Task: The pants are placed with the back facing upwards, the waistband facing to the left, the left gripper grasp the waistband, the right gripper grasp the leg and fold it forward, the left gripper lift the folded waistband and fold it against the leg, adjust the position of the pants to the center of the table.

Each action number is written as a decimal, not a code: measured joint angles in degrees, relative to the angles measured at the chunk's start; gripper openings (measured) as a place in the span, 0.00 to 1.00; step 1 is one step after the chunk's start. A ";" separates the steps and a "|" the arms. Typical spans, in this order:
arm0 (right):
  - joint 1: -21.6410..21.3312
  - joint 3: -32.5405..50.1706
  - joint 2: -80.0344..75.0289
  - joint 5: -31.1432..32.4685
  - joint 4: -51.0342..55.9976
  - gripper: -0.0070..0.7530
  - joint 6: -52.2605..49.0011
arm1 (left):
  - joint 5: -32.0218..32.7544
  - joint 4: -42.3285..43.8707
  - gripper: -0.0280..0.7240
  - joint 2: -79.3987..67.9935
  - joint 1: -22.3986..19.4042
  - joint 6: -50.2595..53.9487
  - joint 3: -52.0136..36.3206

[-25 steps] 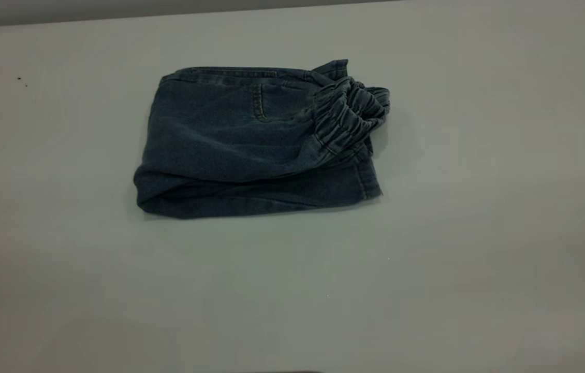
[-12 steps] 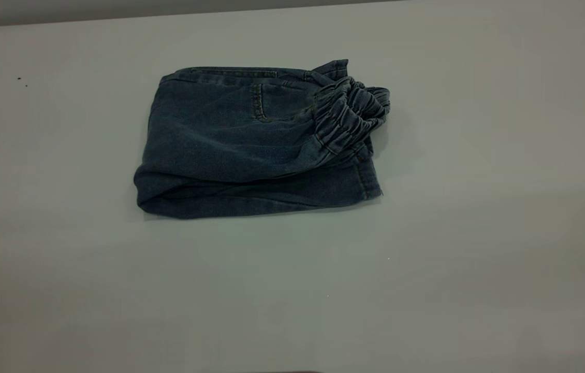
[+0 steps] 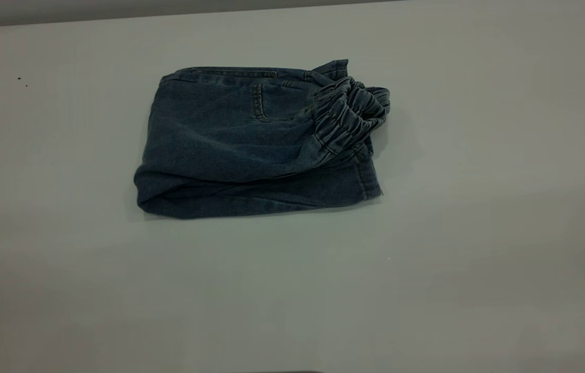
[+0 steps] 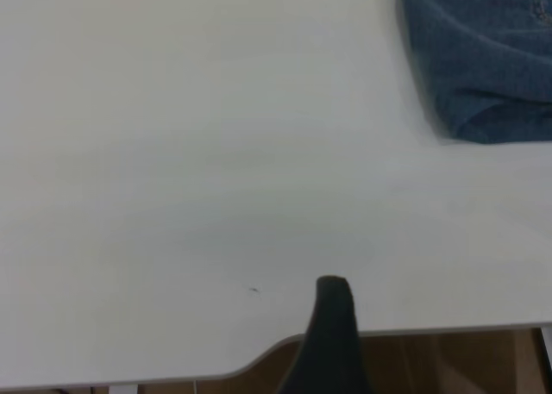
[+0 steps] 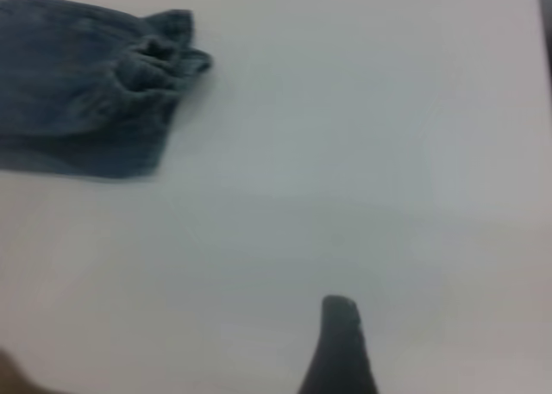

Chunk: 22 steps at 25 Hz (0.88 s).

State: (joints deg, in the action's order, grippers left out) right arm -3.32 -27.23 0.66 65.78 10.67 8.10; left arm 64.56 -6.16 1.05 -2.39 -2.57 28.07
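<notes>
The pants [image 3: 240, 140] lie folded into a compact blue denim rectangle on the table [image 3: 479, 269], a little left of middle and toward the far side. The gathered waistband [image 3: 349, 116] rests on top at the bundle's right end, over the stitched hem of the leg [image 3: 365, 184]. Neither arm shows in the exterior view. A black part of my left gripper [image 4: 333, 329] hangs over the table's edge, well away from the pants [image 4: 487, 58]. My right gripper [image 5: 339, 347] is above bare table, with the pants [image 5: 78, 92] and the waistband [image 5: 159, 53] far off.
The table's rim [image 4: 431, 331] runs just past my left gripper, with brown floor [image 4: 448, 364] below it. Two tiny dark specks [image 3: 22, 81] mark the surface at the far left. A grey wall strip [image 3: 116, 8] borders the far side.
</notes>
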 joint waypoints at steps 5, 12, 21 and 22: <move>0.00 0.00 0.00 -0.36 -5.82 0.63 -5.71 | 0.00 0.00 0.79 0.00 0.00 0.00 0.00; 0.00 0.00 0.00 -0.41 -6.32 0.63 -7.01 | 0.00 0.00 0.79 0.00 0.00 0.05 0.00; 0.00 0.00 0.00 -0.41 -6.20 0.63 -7.08 | 0.04 0.00 0.79 0.00 0.00 0.04 0.00; 0.00 0.00 0.00 -0.41 -6.20 0.63 -7.08 | 0.04 0.00 0.79 0.00 0.00 0.04 0.00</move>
State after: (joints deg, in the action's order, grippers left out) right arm -3.32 -27.23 0.66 65.37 4.47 1.02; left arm 64.60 -6.16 1.05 -2.39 -2.53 28.07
